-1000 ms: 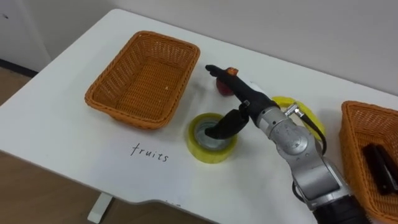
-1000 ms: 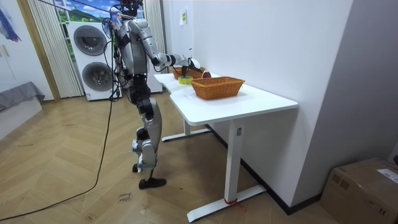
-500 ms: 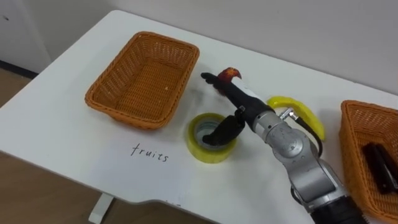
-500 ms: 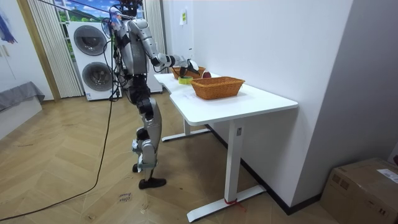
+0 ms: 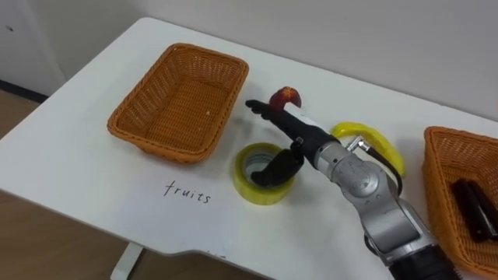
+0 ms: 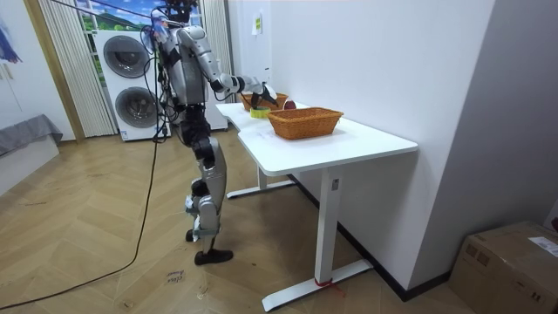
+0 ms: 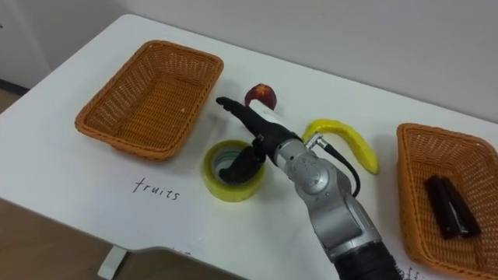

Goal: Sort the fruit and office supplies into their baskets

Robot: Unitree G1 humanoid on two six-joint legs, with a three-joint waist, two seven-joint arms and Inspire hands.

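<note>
Right hand (image 5: 289,137) is out over the middle of the table (image 5: 70,167), arm coming in from the lower right. The fingers (image 5: 261,108) are straight and held together, pointing toward the upper left, and the thumb (image 5: 271,169) hangs down, spread away from them; nothing is gripped. The fingertips sit just below and left of the apple (image 5: 286,96), between it and the near corner of the left basket (image 5: 156,140); whether they touch the fruit I can't tell. The thumb dips over the hole of the yellow tape roll (image 5: 258,194), which lies flat at centre frame, just right of the basket. That basket holds nothing, and "fruits" (image 5: 187,191) is handwritten below it. A banana (image 7: 342,129) lies to the right, partly behind the forearm. At the right edge, the second basket (image 5: 436,180) holds dark supplies (image 5: 475,208). In the room view the robot stands upright at the table's far end, near the washing machines (image 6: 129,77), right arm stretched over the top.
</note>
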